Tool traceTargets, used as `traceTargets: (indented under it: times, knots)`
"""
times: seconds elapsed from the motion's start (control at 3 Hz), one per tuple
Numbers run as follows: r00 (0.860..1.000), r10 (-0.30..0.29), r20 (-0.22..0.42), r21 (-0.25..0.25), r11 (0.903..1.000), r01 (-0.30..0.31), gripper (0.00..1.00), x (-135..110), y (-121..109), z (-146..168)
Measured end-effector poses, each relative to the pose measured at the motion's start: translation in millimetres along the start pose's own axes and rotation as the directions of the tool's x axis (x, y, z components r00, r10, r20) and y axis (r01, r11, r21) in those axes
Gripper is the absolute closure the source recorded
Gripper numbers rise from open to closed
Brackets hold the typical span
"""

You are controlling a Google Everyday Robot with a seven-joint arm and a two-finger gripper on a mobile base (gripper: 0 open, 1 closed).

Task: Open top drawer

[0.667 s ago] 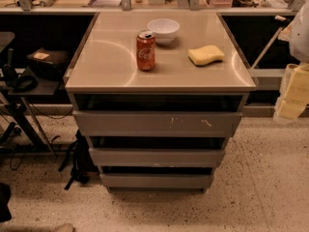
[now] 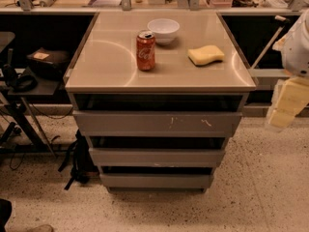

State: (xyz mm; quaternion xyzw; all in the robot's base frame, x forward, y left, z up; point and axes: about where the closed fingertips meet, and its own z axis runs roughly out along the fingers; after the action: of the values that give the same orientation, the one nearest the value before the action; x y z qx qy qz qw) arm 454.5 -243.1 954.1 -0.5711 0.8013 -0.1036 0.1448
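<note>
You see the can point(image 2: 146, 50) mid-worktop point(image 2: 101, 64), the bowl point(image 2: 163, 30) just behind it, the sponge point(image 2: 206, 55) to their right, the top drawer point(image 2: 157, 123) beneath above two lower drawers point(image 2: 157, 157), and the end effector point(image 2: 286, 108) beyond the cabinet's right side.

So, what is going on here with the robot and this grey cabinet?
The robot is about to work on the cabinet but has not touched it. Its gripper hangs at the right edge of the view, beside the cabinet and clear of it, holding nothing. The top drawer appears not yet pulled out. On the cabinet top stand a red cola can, a white bowl and a yellow sponge.
</note>
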Motion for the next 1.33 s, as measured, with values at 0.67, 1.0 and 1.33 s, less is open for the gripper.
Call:
traceTargets:
  times: [0.67,1.0,1.33]
  knots:
    - [0.975,0.145,0.167,-0.156,0.9805,-0.119,0.0,-16,19,144]
    - [0.956,0.201,0.215,-0.287,0.9485,-0.135,0.0,-42,24,229]
    - [0.954,0.206,0.22,-0.281,0.9494,-0.14,0.0,-39,25,230]
